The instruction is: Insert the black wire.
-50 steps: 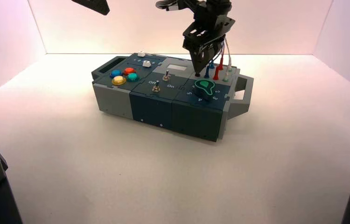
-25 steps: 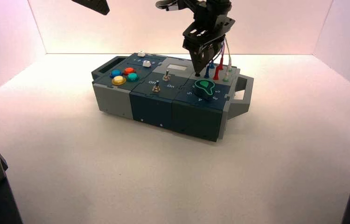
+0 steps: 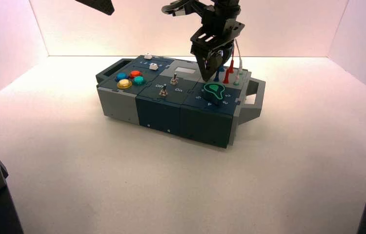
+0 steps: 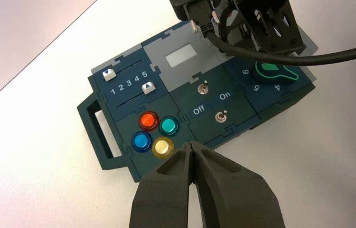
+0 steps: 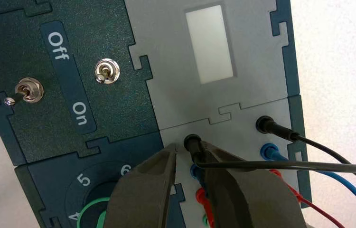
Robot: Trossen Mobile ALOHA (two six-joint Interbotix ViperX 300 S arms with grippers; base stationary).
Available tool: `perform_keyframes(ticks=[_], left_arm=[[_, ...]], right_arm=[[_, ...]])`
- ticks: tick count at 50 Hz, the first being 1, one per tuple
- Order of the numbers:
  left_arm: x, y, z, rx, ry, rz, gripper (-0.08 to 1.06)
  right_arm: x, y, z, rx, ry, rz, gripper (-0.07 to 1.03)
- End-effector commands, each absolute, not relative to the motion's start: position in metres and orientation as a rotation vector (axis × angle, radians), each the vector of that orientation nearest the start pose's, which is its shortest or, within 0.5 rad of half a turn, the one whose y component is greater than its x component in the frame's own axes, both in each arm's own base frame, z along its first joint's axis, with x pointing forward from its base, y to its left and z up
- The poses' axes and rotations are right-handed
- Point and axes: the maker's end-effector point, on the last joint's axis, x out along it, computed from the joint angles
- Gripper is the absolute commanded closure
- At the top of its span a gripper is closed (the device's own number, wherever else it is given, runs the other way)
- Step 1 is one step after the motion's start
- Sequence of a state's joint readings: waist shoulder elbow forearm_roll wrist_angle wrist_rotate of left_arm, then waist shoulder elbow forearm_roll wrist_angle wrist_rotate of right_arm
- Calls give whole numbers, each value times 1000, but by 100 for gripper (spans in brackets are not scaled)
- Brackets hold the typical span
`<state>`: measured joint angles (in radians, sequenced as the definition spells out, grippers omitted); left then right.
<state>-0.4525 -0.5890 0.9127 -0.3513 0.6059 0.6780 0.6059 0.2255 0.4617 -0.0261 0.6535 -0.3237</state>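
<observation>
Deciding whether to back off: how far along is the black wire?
Both slim black banana plugs of the looped wire look seated in the grey panel. Nothing is gripped; the right hand stands open around one. Only withdrawing seems left.

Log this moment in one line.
right gripper: open at near black plug | black wire: both plugs seated | left gripper: shut, idle beyond box's left

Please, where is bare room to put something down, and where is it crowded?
The white tabletop looks bare in front of the box, and also beyond its right handle. It is crowded at the plugged wires, where the right gripper works.
</observation>
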Motion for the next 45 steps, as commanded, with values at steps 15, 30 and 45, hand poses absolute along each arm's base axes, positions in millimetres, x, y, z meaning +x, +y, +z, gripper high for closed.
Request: perform_keyframes(ticks=[15,30,45], left_arm=[[235,-153,186,470,752,-775,100],[237,-153,187,468,737,-767,100],[247,-151,188,465,664,-719,101]], right_arm=[[329,227,87,-679,1118,722,63],[324,224,104,-669,1084,720,62],[317,219,112,-669,1085,719,62]])
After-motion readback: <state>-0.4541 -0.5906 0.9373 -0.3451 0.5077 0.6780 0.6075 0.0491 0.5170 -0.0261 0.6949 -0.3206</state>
